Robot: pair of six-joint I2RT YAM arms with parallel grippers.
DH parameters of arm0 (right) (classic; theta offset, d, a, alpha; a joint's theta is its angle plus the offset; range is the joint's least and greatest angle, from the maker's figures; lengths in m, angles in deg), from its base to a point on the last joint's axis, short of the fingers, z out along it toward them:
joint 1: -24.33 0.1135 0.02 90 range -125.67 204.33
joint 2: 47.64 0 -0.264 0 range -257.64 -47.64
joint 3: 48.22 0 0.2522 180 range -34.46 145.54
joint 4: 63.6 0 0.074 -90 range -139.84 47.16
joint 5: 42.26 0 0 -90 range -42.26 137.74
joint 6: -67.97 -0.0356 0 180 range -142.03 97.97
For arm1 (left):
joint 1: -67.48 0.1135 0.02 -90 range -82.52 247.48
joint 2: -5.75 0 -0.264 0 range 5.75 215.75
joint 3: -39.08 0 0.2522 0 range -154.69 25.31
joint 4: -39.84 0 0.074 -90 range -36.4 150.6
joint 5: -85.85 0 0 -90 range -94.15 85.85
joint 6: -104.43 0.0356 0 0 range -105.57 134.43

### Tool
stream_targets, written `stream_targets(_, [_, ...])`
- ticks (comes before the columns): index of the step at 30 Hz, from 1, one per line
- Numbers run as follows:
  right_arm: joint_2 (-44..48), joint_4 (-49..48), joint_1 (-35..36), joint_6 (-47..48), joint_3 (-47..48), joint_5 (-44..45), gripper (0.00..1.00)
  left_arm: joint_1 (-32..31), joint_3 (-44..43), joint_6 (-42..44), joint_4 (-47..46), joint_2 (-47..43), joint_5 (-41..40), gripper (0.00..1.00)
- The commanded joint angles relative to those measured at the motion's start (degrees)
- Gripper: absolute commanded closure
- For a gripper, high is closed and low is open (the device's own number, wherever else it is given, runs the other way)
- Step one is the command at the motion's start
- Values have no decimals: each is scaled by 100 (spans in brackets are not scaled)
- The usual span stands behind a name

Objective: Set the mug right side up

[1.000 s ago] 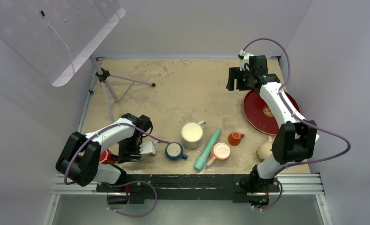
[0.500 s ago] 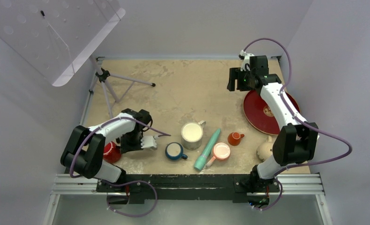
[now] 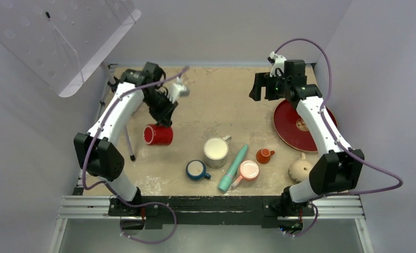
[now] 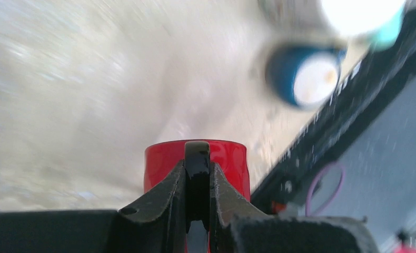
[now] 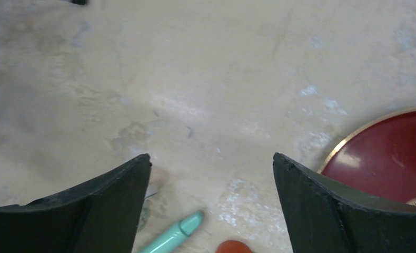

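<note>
At the near right corner of the table, close to the base of the right arm, sits a rounded beige pot partly hidden by that arm's elbow. No opening faces the overhead camera, so it looks to be mouth down or on its side; which of the two I cannot tell. Nothing is touching it.

Neither arm is on it. The right gripper hangs open over bare table at the far side, with the red plate off to one side and the tip of a teal pen just below it in the wrist view. The left gripper is closed on the red mug over on the left half of the table, well apart from the pot; a blue cup blurs past behind it.

By my reading the turning itself has begun, with the mug already lifted off the table. The left arm is the one for the job, since the mug is in its gripper. It still needs to rotate the mug until the mouth faces up before setting it down
</note>
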Motion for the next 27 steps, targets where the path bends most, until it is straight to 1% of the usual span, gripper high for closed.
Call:
stream_targets(1, [574, -941, 343, -355, 158, -1397, 3, 195, -2193, -1314, -285, 321, 1385, 100])
stream_targets(3, [773, -1520, 666, -644, 51, -1760, 2, 188, -2850, -1833, -792, 445, 1803, 100])
stream_targets(5, [912, -2143, 1058, -908, -13, -2132, 2, 161, -3243, -2224, -1301, 483, 2248, 100])
stream_targets(7, [1049, -3054, 1308, -1418, -265, -2681, 2, 82, -3350, -2446, -1827, 387, 2461, 100])
stream_targets(9, [1108, -4252, 1487, -2121, -563, -3058, 2, -22, -3349, -2385, -2240, 234, 2634, 100])
stream_targets(10, [1111, -4736, 1544, -2386, -679, -3139, 3, -68, -3338, -2364, -2439, 158, 2776, 100])
stream_targets(12, [1057, -5310, 1674, -2718, -772, -3200, 6, -156, -3426, -2396, -2652, 104, 2962, 100])
stream_targets(15, [864, -5512, 1914, -2659, -595, -3354, 8, -292, -3496, -2375, -2656, 63, 3215, 100])
stream_targets(19, [548, -5087, 2172, -2418, -257, -3499, 18, -407, -3315, -2475, -2966, -109, 3393, 100])
stream_targets(22, [409, -5118, 2280, -2526, -284, -3630, 22, -474, -3451, -2652, -3174, -114, 3490, 100])
stream_targets(23, [413, -5123, 2304, -2532, -287, -3616, 26, -557, -3503, -2529, -3064, -110, 3497, 100])
stream_targets(24, [417, -5161, 2312, -2551, -246, -3639, 34, -638, -3501, -2363, -2933, -132, 3475, 100])
stream_targets(25, [430, -5222, 2320, -2580, -215, -3672, 47, -720, -3452, -2211, -2817, -151, 3428, 100])
stream_targets(26, [440, -5255, 2328, -2599, -170, -3676, 68, -767, -3364, -2148, -2773, -179, 3386, 100])
stream_targets(27, [462, -5198, 2322, -2547, -106, -3647, 86, -780, -3254, -2201, -2815, -192, 3347, 100])
